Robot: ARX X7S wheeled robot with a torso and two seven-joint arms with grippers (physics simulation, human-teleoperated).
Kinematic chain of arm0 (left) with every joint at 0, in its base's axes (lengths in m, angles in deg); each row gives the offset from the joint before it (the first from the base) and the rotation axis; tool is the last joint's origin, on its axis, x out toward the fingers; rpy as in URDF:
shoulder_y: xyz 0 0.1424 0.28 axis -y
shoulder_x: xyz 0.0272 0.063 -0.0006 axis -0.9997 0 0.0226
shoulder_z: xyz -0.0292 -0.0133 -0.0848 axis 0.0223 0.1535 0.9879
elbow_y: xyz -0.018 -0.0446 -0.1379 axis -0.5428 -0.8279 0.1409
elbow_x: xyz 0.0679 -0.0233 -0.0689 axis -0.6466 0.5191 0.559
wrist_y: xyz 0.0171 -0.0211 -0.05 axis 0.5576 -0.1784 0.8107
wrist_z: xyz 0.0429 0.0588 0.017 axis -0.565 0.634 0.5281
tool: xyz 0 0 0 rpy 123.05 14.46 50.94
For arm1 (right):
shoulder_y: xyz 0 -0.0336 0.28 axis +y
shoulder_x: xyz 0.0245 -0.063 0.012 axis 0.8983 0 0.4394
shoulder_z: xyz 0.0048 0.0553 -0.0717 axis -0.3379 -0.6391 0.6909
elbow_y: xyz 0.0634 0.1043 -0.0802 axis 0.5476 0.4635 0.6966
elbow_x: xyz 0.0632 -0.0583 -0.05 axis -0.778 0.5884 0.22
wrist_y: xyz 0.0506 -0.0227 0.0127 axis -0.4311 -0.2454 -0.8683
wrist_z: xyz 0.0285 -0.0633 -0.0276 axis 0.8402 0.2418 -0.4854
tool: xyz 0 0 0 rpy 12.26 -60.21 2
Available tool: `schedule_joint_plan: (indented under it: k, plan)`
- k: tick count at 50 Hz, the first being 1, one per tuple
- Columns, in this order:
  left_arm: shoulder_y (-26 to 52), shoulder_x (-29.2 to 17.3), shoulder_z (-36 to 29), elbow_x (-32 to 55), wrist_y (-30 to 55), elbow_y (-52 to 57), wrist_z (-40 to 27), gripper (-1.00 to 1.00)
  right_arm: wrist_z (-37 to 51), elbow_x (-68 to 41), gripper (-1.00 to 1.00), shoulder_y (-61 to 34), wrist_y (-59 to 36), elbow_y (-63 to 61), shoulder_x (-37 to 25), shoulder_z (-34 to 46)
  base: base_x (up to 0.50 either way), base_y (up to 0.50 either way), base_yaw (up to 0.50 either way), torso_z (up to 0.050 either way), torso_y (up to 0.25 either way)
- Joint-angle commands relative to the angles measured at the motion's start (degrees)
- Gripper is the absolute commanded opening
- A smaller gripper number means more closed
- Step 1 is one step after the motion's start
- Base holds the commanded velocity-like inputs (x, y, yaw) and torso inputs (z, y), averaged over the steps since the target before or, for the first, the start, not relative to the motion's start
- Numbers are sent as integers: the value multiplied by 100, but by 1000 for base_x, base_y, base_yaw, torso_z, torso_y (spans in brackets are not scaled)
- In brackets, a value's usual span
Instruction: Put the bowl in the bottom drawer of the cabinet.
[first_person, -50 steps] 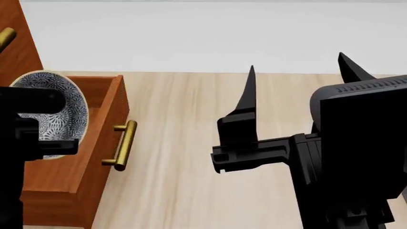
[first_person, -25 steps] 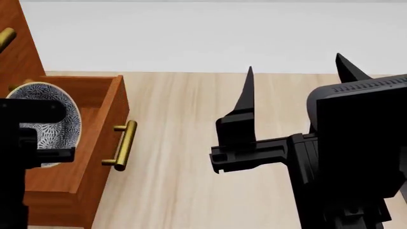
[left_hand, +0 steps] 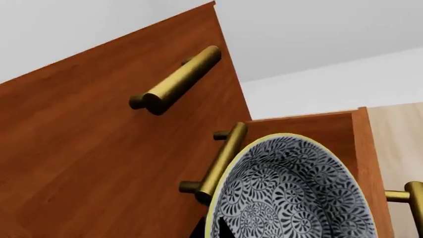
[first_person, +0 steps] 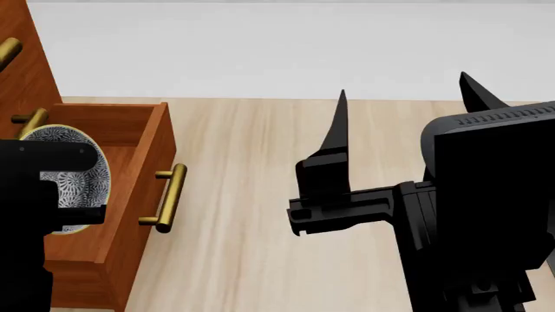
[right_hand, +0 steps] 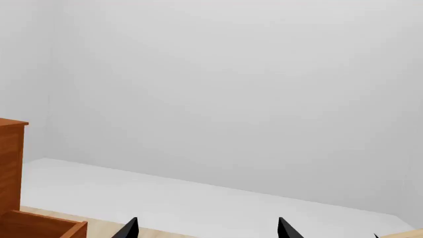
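Note:
The blue-and-white floral bowl [first_person: 85, 170] hangs tilted on edge over the open bottom drawer [first_person: 149, 140] of the reddish-brown cabinet [first_person: 28, 62]. My left gripper [left_hand: 210, 231] is shut on the bowl's [left_hand: 290, 193] yellowish rim, one finger inside and one outside. In the head view the left arm's black body hides the bowl's lower left part. The drawer's brass handle [first_person: 168, 198] faces the floor side. Well to the right of the drawer, my right gripper [first_person: 403, 91] is raised and open, holding nothing; its fingertips [right_hand: 130, 228] show against the white wall.
Upper drawer fronts with brass handles [left_hand: 178, 82] rise close behind the bowl. Pale wood floor [first_person: 251, 214] stretches between the drawer and the right arm. A white wall [right_hand: 231, 99] stands beyond. The drawer's corner [right_hand: 46, 225] shows low in the right wrist view.
The left gripper has carried the bowl down and toward the cabinet, lower over the open drawer. The right arm has barely moved.

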Motion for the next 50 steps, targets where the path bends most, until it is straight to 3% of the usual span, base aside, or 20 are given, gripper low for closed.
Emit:
schedule_joint_plan:
  k: [1,50]
  plan:
    - [-46,69,-232,-364,-326,-581,329,-100,2,-11,100,0,-27,-5,15,-15,0,0,0,0,0]
    - [-129,265,-471,-773,-1186,-1900,787,-100,54,20,100,8,155,55,-109,176,0,0,0,0,0]
